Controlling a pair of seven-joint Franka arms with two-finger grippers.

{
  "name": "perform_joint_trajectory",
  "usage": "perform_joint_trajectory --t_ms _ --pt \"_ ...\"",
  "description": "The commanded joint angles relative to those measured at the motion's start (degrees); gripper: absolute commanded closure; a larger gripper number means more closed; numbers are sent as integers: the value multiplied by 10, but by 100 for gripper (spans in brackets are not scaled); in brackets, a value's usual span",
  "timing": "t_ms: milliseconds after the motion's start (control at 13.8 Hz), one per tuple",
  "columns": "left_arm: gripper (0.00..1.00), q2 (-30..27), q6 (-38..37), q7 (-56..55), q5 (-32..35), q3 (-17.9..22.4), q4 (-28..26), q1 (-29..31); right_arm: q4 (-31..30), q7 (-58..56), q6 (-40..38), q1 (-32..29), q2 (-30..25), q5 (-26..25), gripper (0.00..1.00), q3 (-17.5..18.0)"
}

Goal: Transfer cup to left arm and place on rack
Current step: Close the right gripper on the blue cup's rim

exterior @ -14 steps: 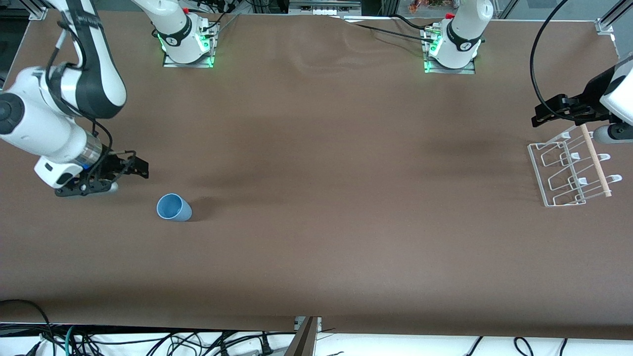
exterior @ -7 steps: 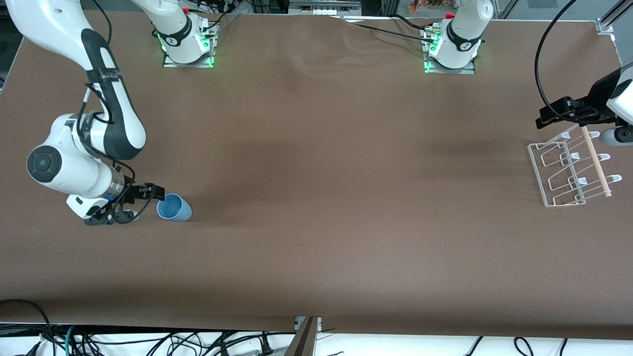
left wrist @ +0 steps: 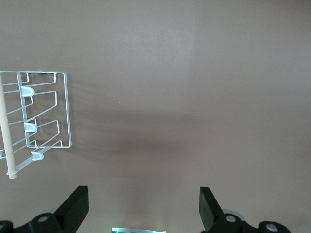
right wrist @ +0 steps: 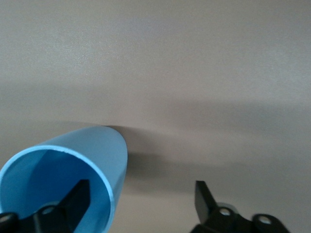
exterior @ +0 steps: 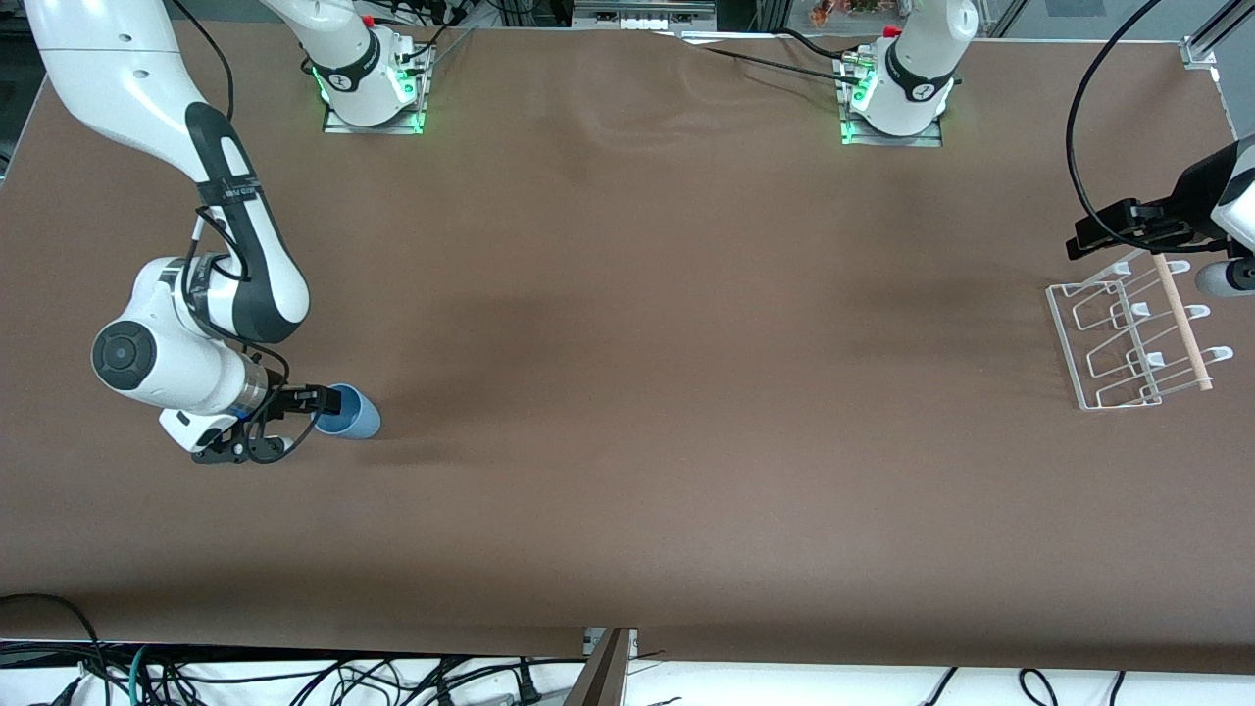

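Note:
The light-blue cup (exterior: 359,419) stands upright on the brown table, its mouth up. My right gripper (exterior: 327,401) is open at the cup's mouth. In the right wrist view one finger sits inside the cup (right wrist: 92,155) and the other stands outside it, with the cup's wall between them; the right gripper (right wrist: 142,191) has not closed on it. My left gripper (exterior: 1106,227) is open and empty, hovering beside the white wire rack (exterior: 1118,338) with its wooden dowel (exterior: 1181,324). The rack (left wrist: 46,111) also shows in the left wrist view, apart from the left gripper (left wrist: 143,196).
Both arm bases (exterior: 371,93) (exterior: 894,98) with green lights stand along the table's edge farthest from the front camera. Cables hang below the table's nearest edge (exterior: 294,677). A black cable loops over the left arm (exterior: 1074,118).
My right gripper has moved down and toward the cup, and one finger has entered its mouth. The left gripper has drifted slightly toward the table's end. The cup has not moved.

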Motion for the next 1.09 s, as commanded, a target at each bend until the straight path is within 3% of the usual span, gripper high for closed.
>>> perform_joint_trajectory --t_ms 0,145,291,654,799,1017 --pt "0 4 -6 -1 -11 0 11 2 15 47 -1 16 13 7 100 4" --pt "0 6 -6 0 -11 -1 2 3 16 120 0 37 14 0 100 4" --pt "0 6 -7 0 -12 -4 -11 3 16 115 0 36 14 0 100 4" --pt "0 25 7 80 -115 -9 -5 4 54 156 -46 46 6 9 100 16" --pt "0 40 26 140 -198 -9 -19 5 82 228 -94 56 1 9 100 46" --pt "0 50 65 211 -220 -29 -22 4 147 365 -164 71 1 43 100 114"
